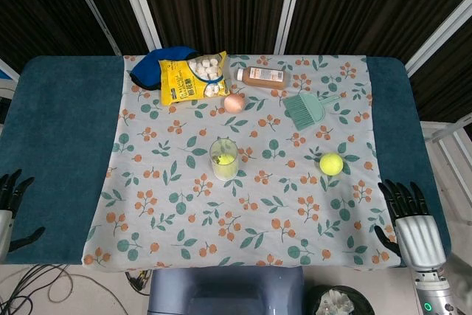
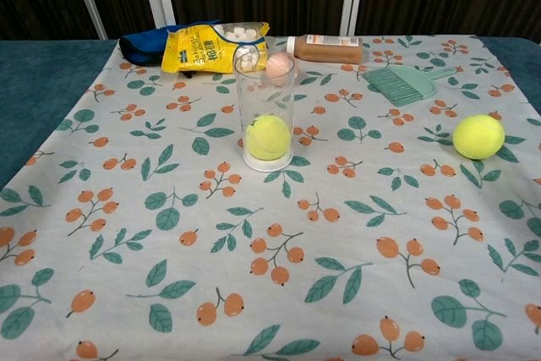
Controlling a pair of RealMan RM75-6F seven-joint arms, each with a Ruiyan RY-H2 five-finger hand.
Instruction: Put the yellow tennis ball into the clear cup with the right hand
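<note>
Okay, head view: right hand (image 1: 414, 228) is hovering at the surface edge, fingers spread, holding nothing; left hand (image 1: 10, 201) likewise. Tennis ball (image 1: 331, 164) is sitting right of the cup (image 1: 223, 158). Chest view: ball looking light, fuzzy, grippy; wrap its sides.

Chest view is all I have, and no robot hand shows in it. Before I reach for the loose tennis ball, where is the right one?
Observer: The right robot hand is at the table's near right corner, over the blue cover just beyond the floral cloth.
Operator: Is it holding anything?
Observer: No, its fingers are spread with nothing in them.
Operator: And the other one?
Observer: The left robot hand is at the near left edge, partly cut off by the frame, fingers apart and empty.
</note>
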